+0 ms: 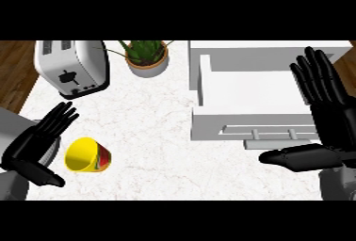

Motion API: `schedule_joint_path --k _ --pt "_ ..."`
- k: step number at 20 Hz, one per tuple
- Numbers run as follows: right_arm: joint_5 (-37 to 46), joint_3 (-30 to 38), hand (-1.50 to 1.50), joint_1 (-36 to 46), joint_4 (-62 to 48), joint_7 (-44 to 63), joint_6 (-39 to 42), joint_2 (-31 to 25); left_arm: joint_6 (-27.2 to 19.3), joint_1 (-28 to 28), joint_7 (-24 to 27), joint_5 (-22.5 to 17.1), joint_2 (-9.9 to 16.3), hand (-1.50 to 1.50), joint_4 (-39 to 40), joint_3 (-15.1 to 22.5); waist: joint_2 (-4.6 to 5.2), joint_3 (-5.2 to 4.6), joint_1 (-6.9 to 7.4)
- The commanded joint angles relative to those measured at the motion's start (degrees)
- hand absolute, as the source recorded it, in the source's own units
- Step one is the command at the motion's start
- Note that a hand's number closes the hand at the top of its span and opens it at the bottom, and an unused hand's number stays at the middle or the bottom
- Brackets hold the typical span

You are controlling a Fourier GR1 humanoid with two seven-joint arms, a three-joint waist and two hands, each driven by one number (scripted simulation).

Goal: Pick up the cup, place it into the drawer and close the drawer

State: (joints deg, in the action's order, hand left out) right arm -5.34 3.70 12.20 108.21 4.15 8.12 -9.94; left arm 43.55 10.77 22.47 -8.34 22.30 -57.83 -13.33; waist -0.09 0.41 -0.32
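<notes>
The yellow cup (87, 156) stands upright on the bench (153, 122), just right of the open, empty left robot hand (36, 146). The right robot hand (325, 113), also open and empty, hangs over the open drawer (250, 101).

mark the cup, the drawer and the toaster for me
cup (84, 154): head view, on its yellow inside wall.
drawer (236, 123): head view, on its white front panel, above the handle.
toaster (82, 59): head view, on its silver side.

desk (153, 117): white marble top, faint grey veining | floor (15, 70): dark wood planks, visible at left edge | toaster (73, 66): silver, rear left | potted plant (146, 56): rear centre
</notes>
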Motion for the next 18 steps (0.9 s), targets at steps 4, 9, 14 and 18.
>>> schedule_joint_path --k 4,9,14,18 --pt "-1.28 1.21 -1.5 3.53 -1.36 1.94 -0.27 -0.05 0.49 4.74 12.68 6.89 1.32 -1.5 14.82 0.8 0.47 -0.56 -0.65" --pt "-1.13 1.7 -1.5 1.67 -2.09 -0.08 1.13 -0.82 -3.34 4.7 19.21 11.05 0.88 -1.5 18.85 2.95 0.59 -0.6 -1.05" --pt "-0.89 1.71 -1.5 3.18 -2.94 -0.04 1.09 -0.89 -3.39 4.79 25.53 12.65 0.92 -1.5 24.85 4.5 0.6 -0.62 -0.84" --pt "-1.91 1.51 -1.5 3.94 -0.06 2.91 -0.01 -0.16 -4.89 7.43 29.73 13.54 0.43 -1.5 30.21 5.24 0.61 -0.71 -1.33"
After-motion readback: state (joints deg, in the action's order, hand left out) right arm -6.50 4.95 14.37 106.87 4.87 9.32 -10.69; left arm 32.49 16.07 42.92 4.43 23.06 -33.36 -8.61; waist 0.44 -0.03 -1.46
